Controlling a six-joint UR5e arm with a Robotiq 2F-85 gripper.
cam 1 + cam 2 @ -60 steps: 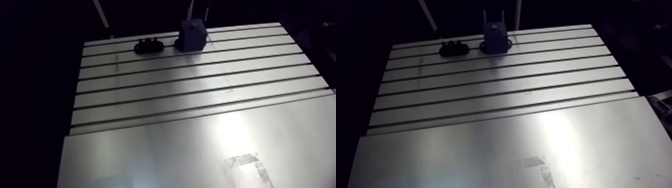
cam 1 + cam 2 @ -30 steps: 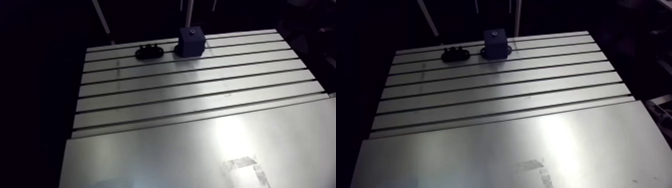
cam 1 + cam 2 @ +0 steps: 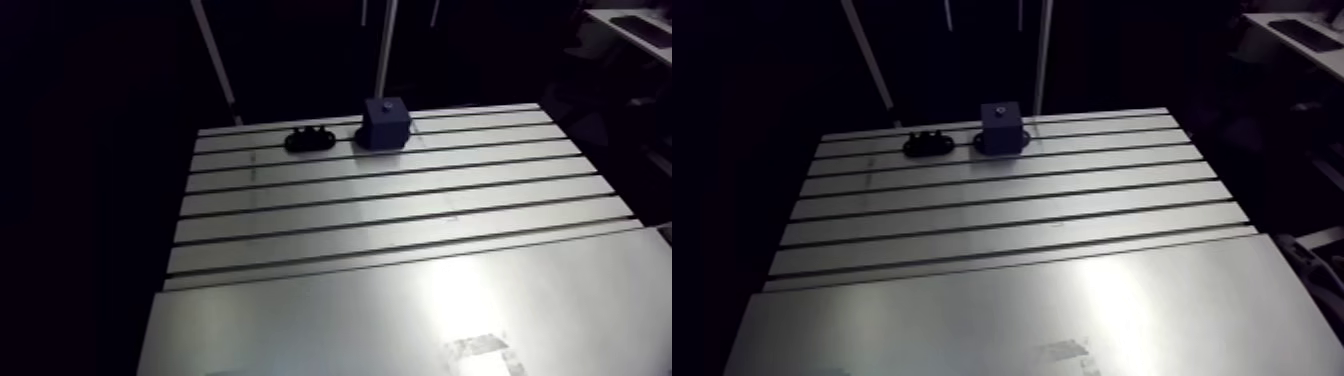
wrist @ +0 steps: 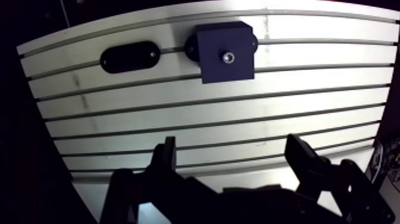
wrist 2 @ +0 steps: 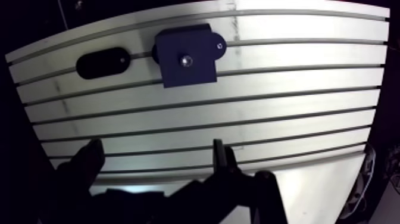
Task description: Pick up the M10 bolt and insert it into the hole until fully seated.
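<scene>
while gripper (image 4: 232,143) gapes, bolt (image 4: 228,57) sits in block (image 4: 213,43).

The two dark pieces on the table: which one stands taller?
The dark-blue square block, which rises like a cube; the black oval piece beside it lies low against the slotted table.

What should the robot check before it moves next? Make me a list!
1. Gripper open: ok, its fingers are wide apart.
2. Gripper empty: ok, nothing is between them.
3. Dark blue block in sight ahead of the gripper: ok, it sits on the slotted table.
4. Hole on the block's top free: cannot tell; a small shiny spot shows there.
5. M10 bolt found: cannot tell; the black oval holder beside the block is too dark.
</scene>
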